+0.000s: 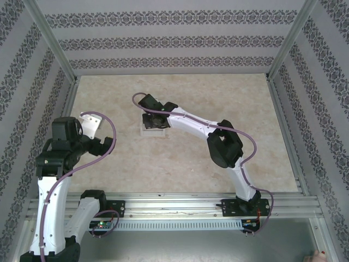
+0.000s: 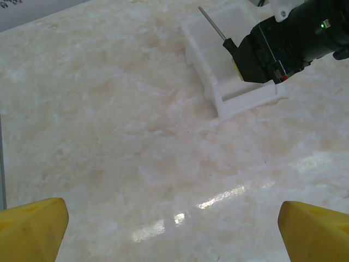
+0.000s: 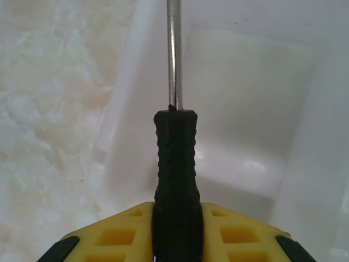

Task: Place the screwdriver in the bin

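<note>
Holding screwdriver (image 3: 175,158) over bin (image 3: 245,93): right gripper (image 3: 175,234)

Bright, even light falls from above, leaving white glare streaks on the table (image 2: 109,136) just ahead of the left gripper (image 2: 174,232). Ahead of the right gripper (image 3: 175,234), the screwdriver (image 3: 175,158) is sharp, but the bin (image 3: 245,109) looks washed-out and soft.

One screwdriver (image 3: 175,158), seemingly one bin (image 2: 210,82), two arms (image 1: 52,202) (image 1: 191,124)
</note>
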Tool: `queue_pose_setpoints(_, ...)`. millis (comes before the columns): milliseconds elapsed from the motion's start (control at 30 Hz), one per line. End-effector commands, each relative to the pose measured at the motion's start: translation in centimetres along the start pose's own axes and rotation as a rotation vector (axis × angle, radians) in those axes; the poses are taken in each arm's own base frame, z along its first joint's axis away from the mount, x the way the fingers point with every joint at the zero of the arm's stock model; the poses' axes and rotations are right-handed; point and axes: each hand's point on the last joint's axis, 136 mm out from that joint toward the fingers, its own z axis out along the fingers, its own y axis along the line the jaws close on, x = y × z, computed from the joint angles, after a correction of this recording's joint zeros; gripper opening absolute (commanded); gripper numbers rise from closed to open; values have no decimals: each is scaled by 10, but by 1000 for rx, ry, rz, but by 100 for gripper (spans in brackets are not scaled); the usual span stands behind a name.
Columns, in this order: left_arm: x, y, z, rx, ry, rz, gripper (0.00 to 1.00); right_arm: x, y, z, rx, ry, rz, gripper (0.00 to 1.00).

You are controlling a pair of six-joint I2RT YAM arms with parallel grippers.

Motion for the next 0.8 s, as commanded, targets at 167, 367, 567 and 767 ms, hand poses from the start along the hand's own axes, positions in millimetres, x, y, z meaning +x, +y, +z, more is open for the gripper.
queue_pose_setpoints(167,10,-9,-3,28,17,35,99,-6,-10,22,51,3,41,23)
queue_pose_setpoints(367,11,-11,-2,44,18,23,99,-3,-8,30,45,23,43,24)
queue_pose_setpoints(567,13,-11,0,45,25,27,99,1,-9,35,52,38,45,25)
queue_pose_setpoints(767,15,-11,1,47,30,26,99,4,-9,39,49,47,46,26)
